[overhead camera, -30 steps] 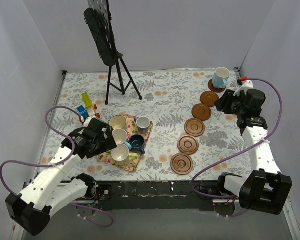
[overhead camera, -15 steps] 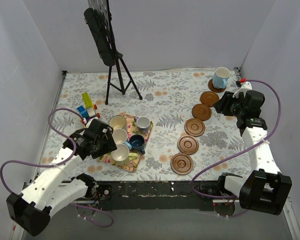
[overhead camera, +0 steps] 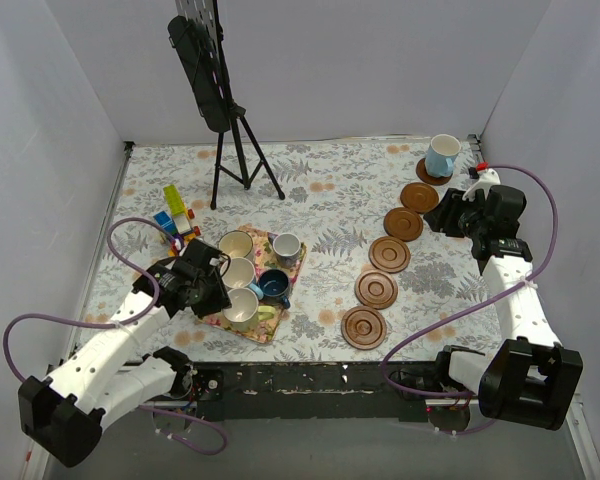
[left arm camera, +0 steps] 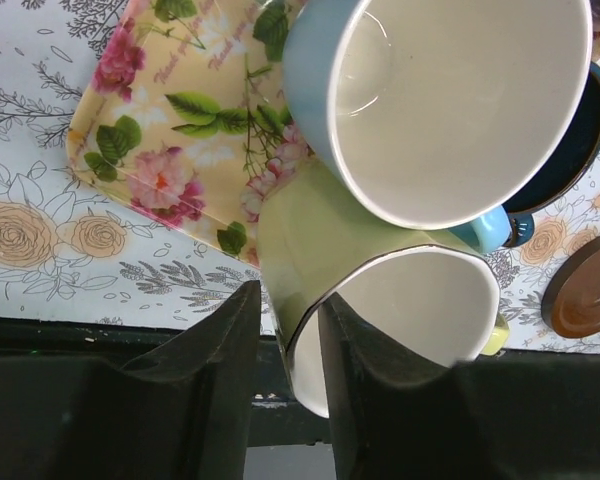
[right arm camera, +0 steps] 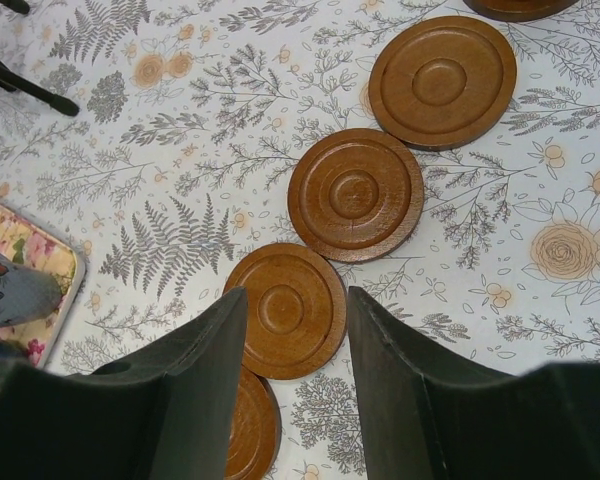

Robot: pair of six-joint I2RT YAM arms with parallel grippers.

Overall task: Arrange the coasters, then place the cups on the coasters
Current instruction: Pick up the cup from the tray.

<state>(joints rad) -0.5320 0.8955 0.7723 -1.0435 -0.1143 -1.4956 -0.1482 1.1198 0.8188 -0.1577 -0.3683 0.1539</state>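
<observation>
One wide table point(overhead camera: 320, 190) under a leaf-print cloth, and the layout tells the story: six coasters point(overhead camera: 389, 254) curve up the right side of the top view, strung out in a line so mugs can go straight down on them. Only the top-right one is taken, by a light blue cup point(overhead camera: 442, 155). Lower left, the flowered mat point(left arm camera: 160, 130) holds the other five cups bunched tight. Nearest the bottom edge is the yellow-green cup point(overhead camera: 242, 308), and the left gripper point(left arm camera: 290, 300) sits astride its rim, jaws narrow, one finger outside the wall, one inside. That's a rim pinch, probably because the neighbours crowd its sides. Whether it's actually biting, can't tell. Over on the right, the right gripper point(right arm camera: 295, 295) hangs spread and empty above the middle coasters.
</observation>
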